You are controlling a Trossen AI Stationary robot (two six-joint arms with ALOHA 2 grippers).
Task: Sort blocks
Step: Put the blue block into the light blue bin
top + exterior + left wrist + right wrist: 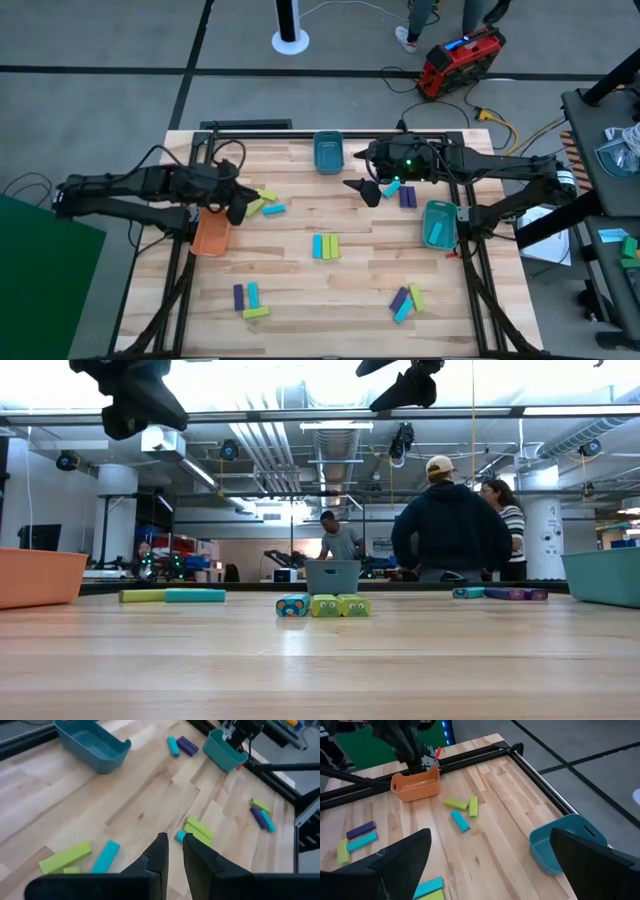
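Observation:
Blocks lie in small groups flat on the wooden table (300, 280). A yellow-green and cyan group (266, 204) sits beside my left gripper (238, 205). Three lie mid-table (325, 246). One cyan and two purple blocks lie at the right, below my right gripper (365, 188). Two more groups (250, 298) (405, 300) lie near the front edge. My left gripper (174, 847) hangs shut and empty above the table next to the orange bin (212, 235). My right gripper (497, 865) is raised, wide open and empty.
One teal bin (328, 152) stands at the far edge, another teal bin (439, 222) at the right edge. Black rails (240, 126) frame the table. Beyond the table stand people (450, 525). Bare wood lies between the block groups.

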